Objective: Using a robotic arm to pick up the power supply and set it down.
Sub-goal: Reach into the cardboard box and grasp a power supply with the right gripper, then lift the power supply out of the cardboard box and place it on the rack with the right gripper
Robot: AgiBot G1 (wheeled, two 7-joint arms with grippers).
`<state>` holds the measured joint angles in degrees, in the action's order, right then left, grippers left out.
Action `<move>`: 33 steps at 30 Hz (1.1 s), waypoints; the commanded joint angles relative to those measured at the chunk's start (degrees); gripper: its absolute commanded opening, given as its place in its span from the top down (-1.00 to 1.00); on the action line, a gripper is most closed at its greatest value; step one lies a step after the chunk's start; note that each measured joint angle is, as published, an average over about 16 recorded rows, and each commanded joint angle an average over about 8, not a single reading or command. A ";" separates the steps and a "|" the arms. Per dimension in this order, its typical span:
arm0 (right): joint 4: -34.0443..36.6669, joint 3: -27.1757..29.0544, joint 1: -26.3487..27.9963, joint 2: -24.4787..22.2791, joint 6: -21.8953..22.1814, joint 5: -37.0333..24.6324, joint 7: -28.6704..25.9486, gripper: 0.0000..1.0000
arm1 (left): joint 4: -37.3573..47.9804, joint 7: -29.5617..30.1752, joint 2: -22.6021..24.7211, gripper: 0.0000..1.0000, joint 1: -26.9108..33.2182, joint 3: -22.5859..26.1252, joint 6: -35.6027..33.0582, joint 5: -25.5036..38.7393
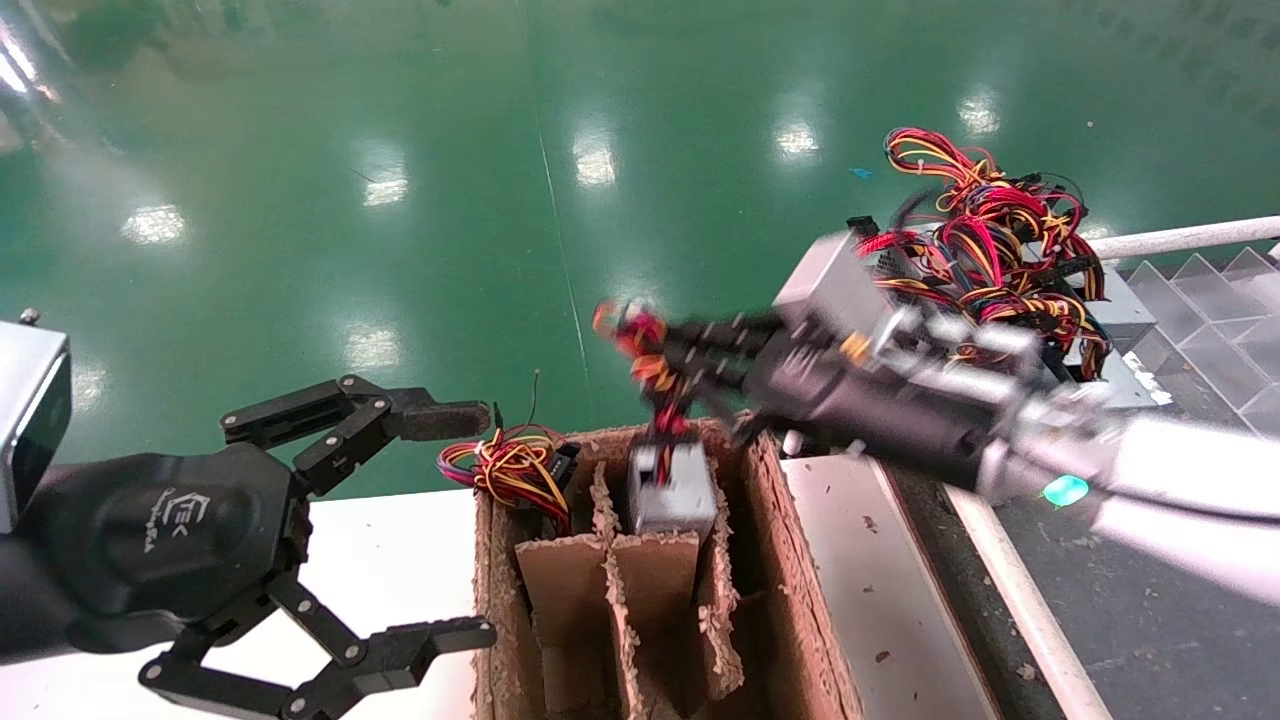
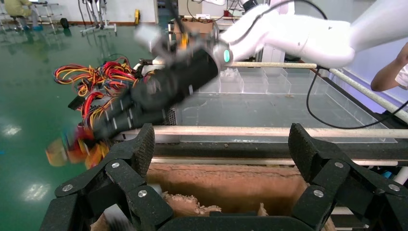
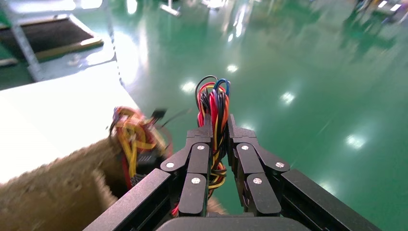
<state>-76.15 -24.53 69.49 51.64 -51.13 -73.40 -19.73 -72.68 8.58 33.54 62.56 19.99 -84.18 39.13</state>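
One grey power supply (image 1: 673,487) hung in the cardboard box (image 1: 800,560) slot, lifted only by its limp wire bundle (image 3: 215,115) pinched in the right gripper (image 1: 672,368), a seemingly heavy, swinging load better gripped by its rigid case; the left gripper (image 1: 440,525) idled spread.

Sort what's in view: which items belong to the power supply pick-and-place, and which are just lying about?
In the job: right gripper shut on wire bundle; power supply hanging over cardboard box.
Lying about: left gripper, open and idle; power supply pile; clear divider tray.
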 commanded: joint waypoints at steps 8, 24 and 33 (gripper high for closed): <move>-0.78 6.49 9.29 -5.72 0.13 4.26 -2.35 1.00 | 0.00 0.00 0.00 -1.00 0.00 0.01 0.00 -0.01; 5.05 8.02 25.29 -19.95 5.24 -11.06 -10.25 1.00 | 0.00 -0.01 -0.01 -1.00 0.01 0.02 0.01 -0.01; 11.29 7.12 24.40 -29.83 -0.04 -15.28 -11.62 1.00 | 0.00 -0.01 -0.01 -1.00 0.01 0.03 0.01 -0.02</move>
<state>-65.67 -17.38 92.83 21.85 -51.17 -87.72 -30.93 -72.68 8.57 33.53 62.57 20.02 -84.17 39.11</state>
